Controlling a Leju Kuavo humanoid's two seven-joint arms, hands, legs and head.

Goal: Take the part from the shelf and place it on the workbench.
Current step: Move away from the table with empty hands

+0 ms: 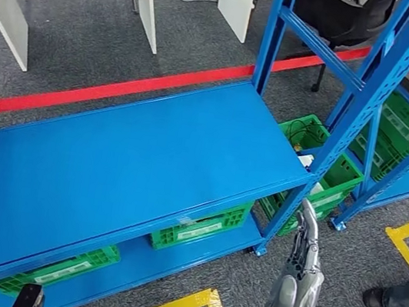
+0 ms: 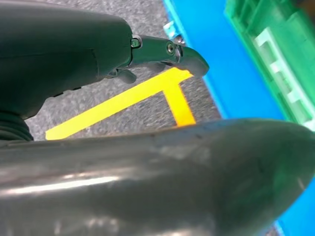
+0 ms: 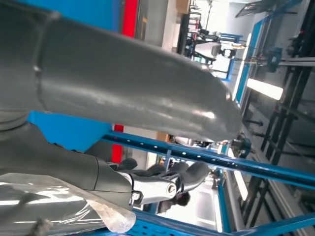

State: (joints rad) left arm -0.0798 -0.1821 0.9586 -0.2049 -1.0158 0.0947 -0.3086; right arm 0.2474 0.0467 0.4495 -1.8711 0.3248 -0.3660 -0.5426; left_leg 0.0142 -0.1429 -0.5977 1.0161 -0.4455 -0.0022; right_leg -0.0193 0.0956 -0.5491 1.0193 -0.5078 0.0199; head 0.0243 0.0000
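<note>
While head view shows right hand (image 1: pixel 296 281) empty | wrist: crinkled plastic (image 3: pixel 74 201)

A warehouse — blue steel racking (image 1: pixel 132 150), green crates (image 1: pixel 202 227), taped floor lines (image 1: pixel 106 91).

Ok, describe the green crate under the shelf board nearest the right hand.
The green crate is a plastic bin with slotted, ribbed walls and a white label on its long side. It sits level on the lower blue shelf, tucked under the bare upper board, with most of it hidden and only its front wall showing. The right hand hangs apart from it, not touching.
</note>
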